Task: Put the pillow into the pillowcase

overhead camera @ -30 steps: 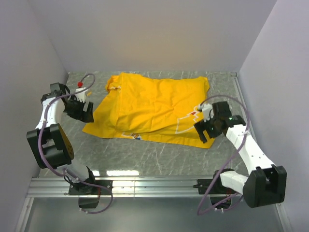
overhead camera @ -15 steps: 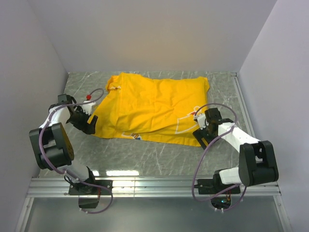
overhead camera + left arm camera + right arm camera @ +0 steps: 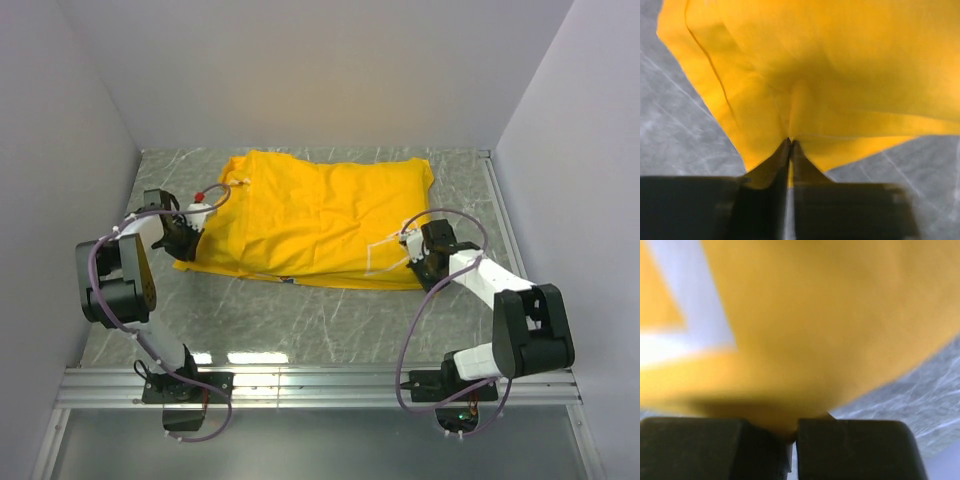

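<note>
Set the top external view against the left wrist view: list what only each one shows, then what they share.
Only the top external view: the whole yellow pillowcase lying rumpled on the table, both arms, and the right tool at the case's near right corner beside a white outline print. Only the left wrist view: the left tool close up, its fingers shut on a pinched fold of yellow fabric. Both: the yellow case, the grey marbled tabletop, and the left tool at the case's left edge.

One yellow pillowcase (image 3: 320, 215), one marbled table (image 3: 300, 310), one left end effector (image 3: 188, 238), one right end effector (image 3: 413, 262).
</note>
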Controlling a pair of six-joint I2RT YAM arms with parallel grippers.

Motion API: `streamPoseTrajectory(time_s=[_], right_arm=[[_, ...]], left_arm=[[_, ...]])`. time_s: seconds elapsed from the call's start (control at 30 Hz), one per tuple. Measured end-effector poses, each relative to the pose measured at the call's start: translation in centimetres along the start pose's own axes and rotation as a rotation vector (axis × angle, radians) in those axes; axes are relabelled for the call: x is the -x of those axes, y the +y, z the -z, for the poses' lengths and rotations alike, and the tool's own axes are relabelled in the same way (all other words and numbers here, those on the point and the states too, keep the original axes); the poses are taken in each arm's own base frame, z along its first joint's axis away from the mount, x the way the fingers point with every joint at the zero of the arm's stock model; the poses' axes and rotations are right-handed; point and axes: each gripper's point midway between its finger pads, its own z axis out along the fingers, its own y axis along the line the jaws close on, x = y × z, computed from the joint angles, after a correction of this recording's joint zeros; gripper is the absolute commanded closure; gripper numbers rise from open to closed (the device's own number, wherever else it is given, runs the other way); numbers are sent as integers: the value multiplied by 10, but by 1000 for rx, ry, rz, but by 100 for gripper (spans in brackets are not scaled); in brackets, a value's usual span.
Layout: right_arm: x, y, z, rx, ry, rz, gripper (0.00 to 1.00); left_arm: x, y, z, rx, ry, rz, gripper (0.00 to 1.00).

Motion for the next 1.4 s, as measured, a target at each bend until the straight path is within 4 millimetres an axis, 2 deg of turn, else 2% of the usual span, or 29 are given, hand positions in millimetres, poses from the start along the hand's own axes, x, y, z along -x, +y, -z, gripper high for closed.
streamPoseTrajectory(time_s=[0.07, 0.13, 0.23, 0.3, 0.4, 0.47, 0.53, 0.6, 0.67, 0.8, 0.9, 1.0, 1.07, 1.1, 1.13, 1.2, 1.3, 1.33, 1.37, 1.4], right_arm=[[1, 0, 8, 13, -20, -26, 100], [8, -3, 25, 16, -66, -58, 100], [43, -19, 71, 1, -206, -110, 100], [77, -35, 110, -29, -339, -136, 100], [126, -67, 182, -111, -555, -170, 100], [149, -86, 230, -168, -678, -195, 100], [161, -100, 273, -220, -777, -220, 100], [164, -112, 310, -274, -857, -247, 100], [161, -119, 352, -334, -947, -273, 100], [144, -115, 424, -450, -1125, -275, 100], [124, -110, 461, -535, -1214, -285, 100], [110, -107, 484, -598, -1273, -290, 100], [109, -110, 486, -618, -1282, -291, 100], [111, -112, 480, -620, -1276, -290, 100], [115, -115, 470, -614, -1260, -289, 100], [127, -122, 432, -574, -1188, -285, 100], [156, -136, 346, -457, -1019, -284, 100], [168, -142, 311, -408, -949, -291, 100], [176, -146, 287, -374, -901, -297, 98], [189, -151, 252, -327, -832, -310, 85]], left_arm=[[-2, -3, 4, -36, -9, 20, 100], [-2, -4, 16, -89, -26, 80, 100], [20, 9, 49, -128, -130, 175, 100], [48, 20, 84, -123, -244, 211, 100], [99, 31, 150, -65, -435, 199, 100], [133, 33, 200, -8, -576, 175, 100], [160, 29, 247, 40, -703, 150, 100], [179, 18, 292, 81, -820, 133, 100], [188, 9, 333, 129, -921, 139, 100], [195, -18, 420, 266, -1134, 126, 100], [195, -41, 474, 370, -1271, 79, 100], [193, -64, 512, 442, -1368, 22, 100], [193, -69, 520, 460, -1394, 3, 100], [193, -67, 518, 461, -1396, 1, 100], [193, -63, 511, 456, -1390, 7, 100], [192, -48, 484, 422, -1349, 47, 100], [198, -18, 417, 331, -1238, 117, 100], [201, -5, 385, 295, -1183, 147, 100], [205, 7, 352, 258, -1126, 176, 100], [208, 18, 321, 228, -1071, 206, 94]])
